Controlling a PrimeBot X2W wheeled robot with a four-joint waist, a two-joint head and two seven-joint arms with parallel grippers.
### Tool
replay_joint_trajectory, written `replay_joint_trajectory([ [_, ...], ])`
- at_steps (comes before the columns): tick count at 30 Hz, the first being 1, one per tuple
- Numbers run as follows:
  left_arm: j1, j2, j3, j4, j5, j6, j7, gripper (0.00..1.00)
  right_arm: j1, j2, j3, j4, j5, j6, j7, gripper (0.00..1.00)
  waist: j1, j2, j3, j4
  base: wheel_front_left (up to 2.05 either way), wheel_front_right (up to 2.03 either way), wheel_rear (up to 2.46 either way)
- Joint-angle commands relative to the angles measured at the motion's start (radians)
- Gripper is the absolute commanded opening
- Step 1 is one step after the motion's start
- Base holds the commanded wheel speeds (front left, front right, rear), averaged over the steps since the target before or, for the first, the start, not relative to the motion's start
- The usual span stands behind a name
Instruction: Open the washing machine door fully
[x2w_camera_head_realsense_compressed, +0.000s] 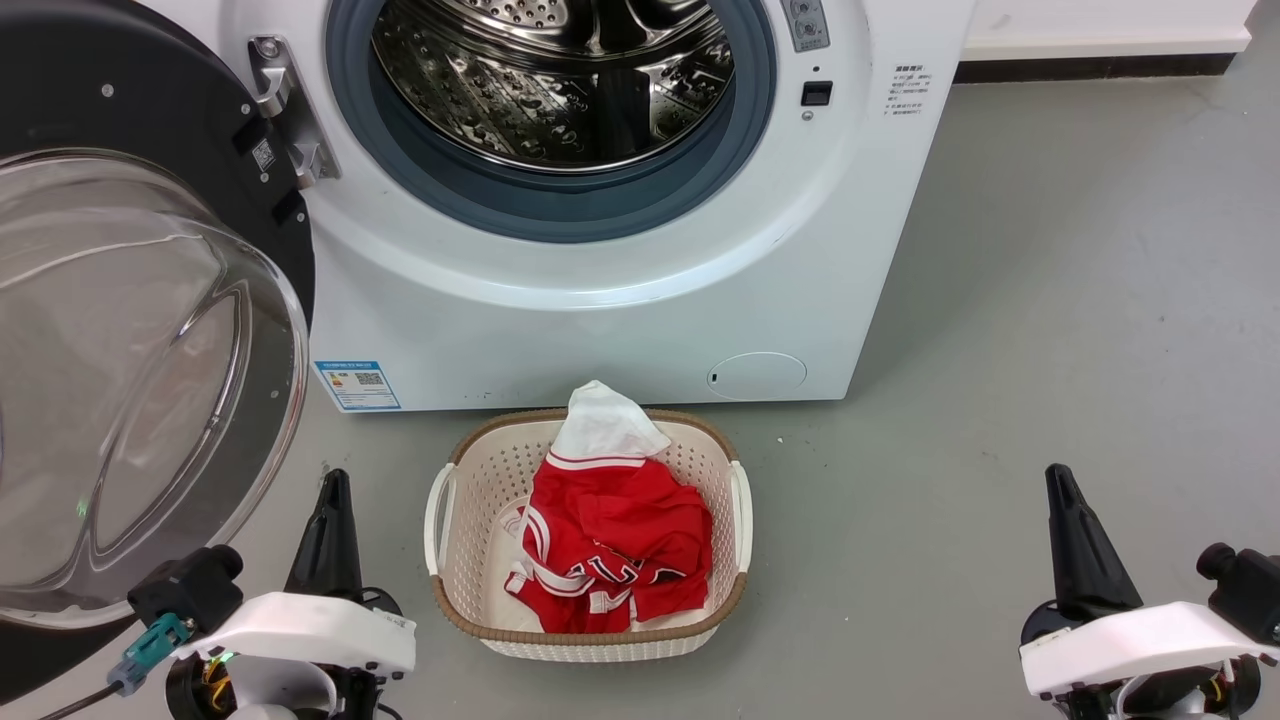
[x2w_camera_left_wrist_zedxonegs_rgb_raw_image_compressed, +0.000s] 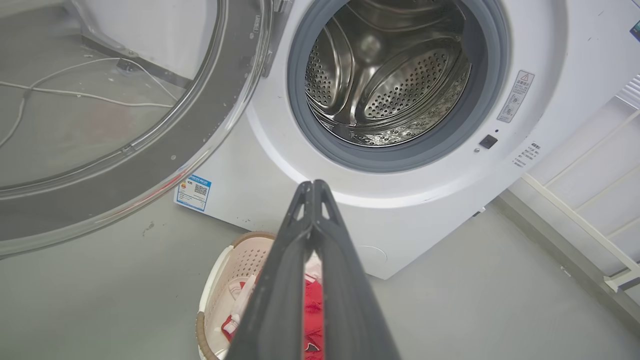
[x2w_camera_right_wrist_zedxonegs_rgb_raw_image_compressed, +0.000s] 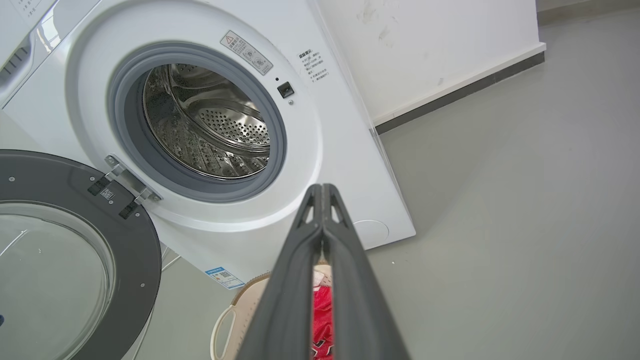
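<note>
Door (x2w_camera_head_realsense_compressed: 130, 350) stands wide on its hinge (x2w_camera_head_realsense_compressed: 290, 115) at the left of the washing machine (x2w_camera_head_realsense_compressed: 600, 300), leaving the drum (x2w_camera_head_realsense_compressed: 560, 70) uncovered. We judge it nearly or fully open. Our left hand (x2w_camera_head_realsense_compressed: 334, 490), fingers pressed together and empty, sits just right of the door's lower rim and is the nearer one. Our right hand (x2w_camera_head_realsense_compressed: 1063, 490), likewise closed, is well apart.
</note>
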Motion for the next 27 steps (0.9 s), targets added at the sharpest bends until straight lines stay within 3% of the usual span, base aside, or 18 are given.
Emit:
replay_joint_trajectory([
  [1, -0.023, 0.001, 0.009, -0.010, -0.049, -0.009, 0.011, 0.00, -0.030, -0.011, 0.000, -0.005, 0.055, 0.000, 0.008, 0.00, 0.0000, -0.0001, -0.001, 0.000, 0.00, 0.00, 0.00],
  [27, -0.030, -0.015, 0.042, 0.015, -0.395, -0.045, 0.102, 0.00, -0.056, -0.021, -0.010, 0.042, 0.427, 0.000, 0.075, 0.00, 0.0000, -0.0001, -0.020, 0.006, 0.00, 0.00, 0.00],
])
